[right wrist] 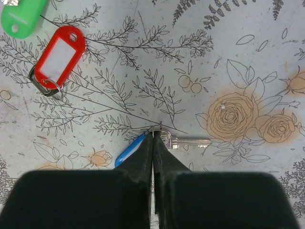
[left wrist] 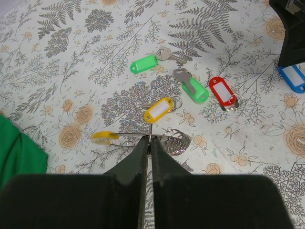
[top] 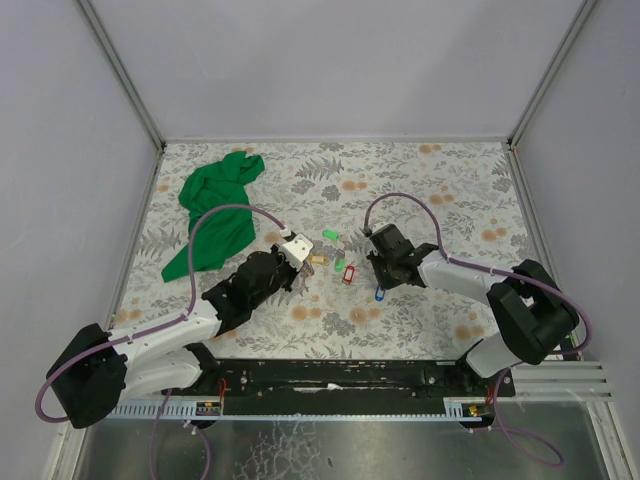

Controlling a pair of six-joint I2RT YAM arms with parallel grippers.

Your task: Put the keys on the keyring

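Note:
My left gripper (left wrist: pixel 150 139) is shut on the thin wire keyring (left wrist: pixel 128 135), which I see edge-on well above the table. A yellow tag (left wrist: pixel 105 136) sits at the ring's left end and a coil of small rings (left wrist: pixel 176 140) at its right. A yellow-tagged key (left wrist: pixel 159 109) lies just beyond it. Two green-tagged keys (left wrist: pixel 144 63) (left wrist: pixel 193 90) and a red-tagged key (left wrist: pixel 223 91) lie further out. My right gripper (right wrist: pixel 153 131) is shut on the blue-tagged key where the blue tag (right wrist: pixel 129 149) meets the metal key (right wrist: pixel 183 141). In the top view the grippers (top: pixel 300 258) (top: pixel 383 283) face each other across the keys.
A large green cloth (top: pixel 215 210) lies crumpled at the back left of the flower-patterned table (top: pixel 450 190). White walls close in the back and both sides. The red tag (right wrist: pixel 59 55) and a green tag (right wrist: pixel 21 16) lie to the left ahead of my right gripper.

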